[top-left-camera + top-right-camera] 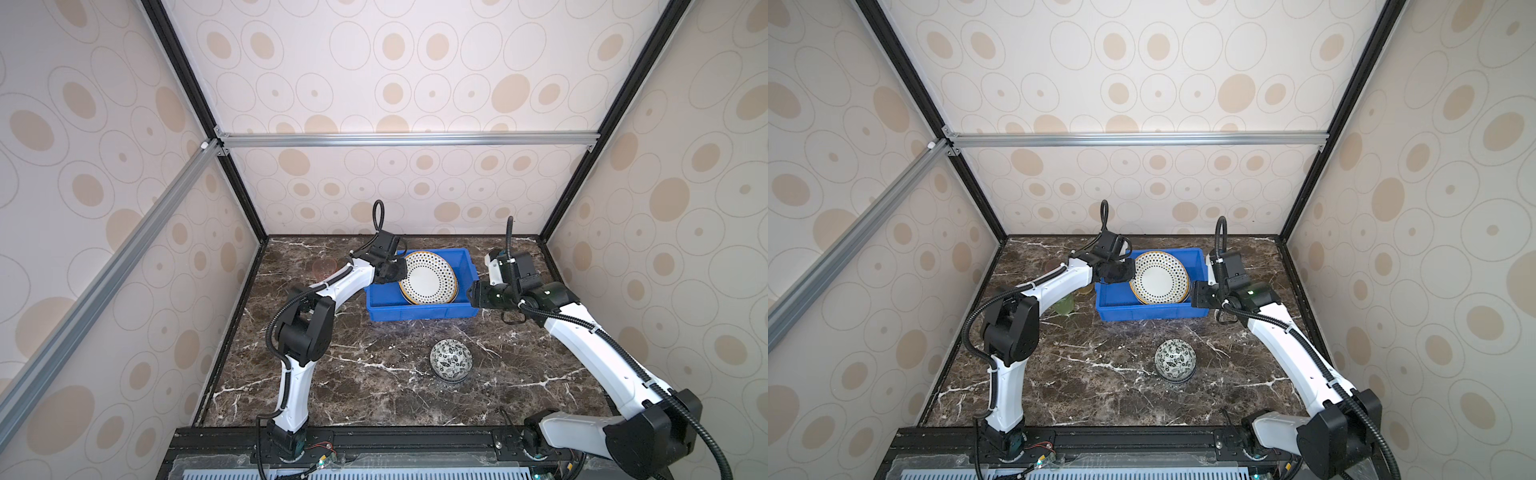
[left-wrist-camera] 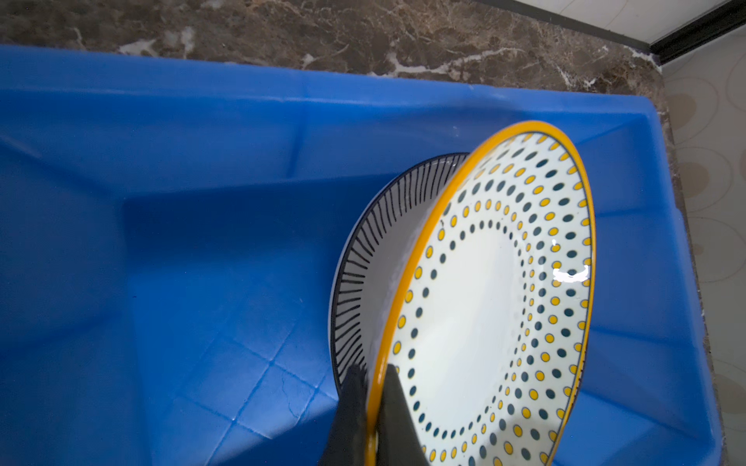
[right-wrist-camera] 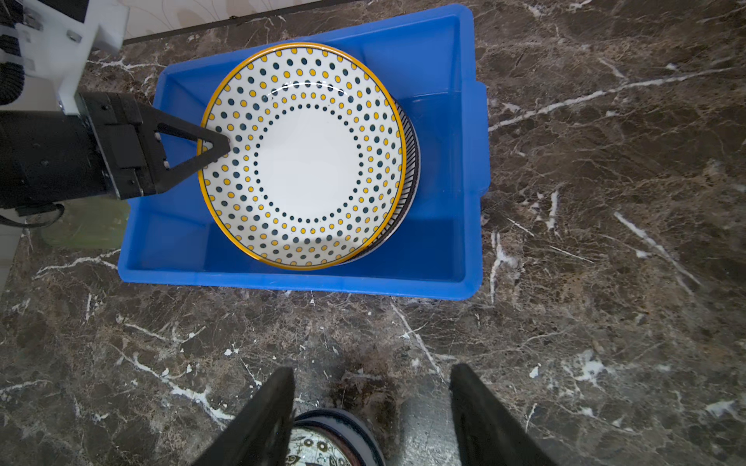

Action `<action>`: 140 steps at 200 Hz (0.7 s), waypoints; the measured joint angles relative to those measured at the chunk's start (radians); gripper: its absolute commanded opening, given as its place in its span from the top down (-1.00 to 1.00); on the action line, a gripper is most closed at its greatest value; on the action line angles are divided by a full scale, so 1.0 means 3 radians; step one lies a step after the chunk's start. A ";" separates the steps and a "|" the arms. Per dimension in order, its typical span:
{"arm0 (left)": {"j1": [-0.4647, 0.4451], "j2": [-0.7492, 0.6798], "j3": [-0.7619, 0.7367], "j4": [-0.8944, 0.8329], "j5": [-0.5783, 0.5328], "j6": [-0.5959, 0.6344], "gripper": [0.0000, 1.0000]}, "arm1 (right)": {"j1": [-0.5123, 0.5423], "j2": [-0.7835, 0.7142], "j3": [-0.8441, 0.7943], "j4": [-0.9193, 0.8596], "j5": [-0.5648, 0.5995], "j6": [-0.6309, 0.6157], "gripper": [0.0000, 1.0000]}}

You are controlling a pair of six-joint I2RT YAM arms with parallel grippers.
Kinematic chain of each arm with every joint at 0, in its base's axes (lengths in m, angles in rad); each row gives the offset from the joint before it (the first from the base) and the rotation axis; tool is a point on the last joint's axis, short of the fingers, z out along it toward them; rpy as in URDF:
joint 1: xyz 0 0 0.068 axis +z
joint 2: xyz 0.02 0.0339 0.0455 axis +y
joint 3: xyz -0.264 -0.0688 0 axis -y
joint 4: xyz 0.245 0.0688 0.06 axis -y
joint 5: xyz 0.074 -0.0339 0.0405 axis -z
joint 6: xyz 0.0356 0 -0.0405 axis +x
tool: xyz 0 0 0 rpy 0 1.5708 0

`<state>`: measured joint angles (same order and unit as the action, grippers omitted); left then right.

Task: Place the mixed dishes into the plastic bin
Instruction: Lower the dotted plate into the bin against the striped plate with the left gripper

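Nearest on the dark brown marble-look desk with white veins sits a small round glazed ceramic bowl with a black-and-white floral pattern, upright and alone, well apart from both arms. Farther back, the right gripper hangs just beside the right end of the shallow bright blue rectangular plastic bin with a lipped rim; its jaws stand apart and hold nothing. To the bin's left in a top view, a green translucent tumbler shows partly behind the left arm. The bin's smooth floor carries faint moulded grid lines. In it lies a round ceramic plate with fine black radial stripes on its rim, and over that, tilted, is a glossy round white ceramic plate with rings of yellow and dark teal dots and a yellow rim. The left gripper has its black jaws clamped on this dotted plate's rim at the bin's left side.
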<state>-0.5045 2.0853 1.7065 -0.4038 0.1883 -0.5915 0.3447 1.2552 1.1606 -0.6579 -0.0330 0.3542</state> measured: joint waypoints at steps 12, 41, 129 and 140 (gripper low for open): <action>0.0001 0.0000 0.0000 0.0001 0.0000 -0.0001 1.00 | 0.0000 0.0000 0.0000 0.0000 -0.0005 0.0000 -0.29; 0.0001 0.0006 0.0000 0.0001 0.0000 -0.0011 1.00 | -0.0001 0.0000 0.0000 0.0000 -0.0024 0.0001 -0.29; 0.0011 0.0111 0.0000 0.0088 0.0005 -0.0106 1.00 | -0.0004 0.0000 0.0000 0.0000 -0.0078 0.0017 -0.29; 0.0014 0.0122 -0.0001 0.0093 0.0005 -0.0117 1.00 | -0.0004 0.0000 0.0000 0.0000 -0.0080 0.0024 -0.29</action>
<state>-0.5003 2.1220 1.7061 -0.3759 0.1898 -0.6266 0.3435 1.2552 1.1606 -0.6579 -0.0570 0.3614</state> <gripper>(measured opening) 0.067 0.645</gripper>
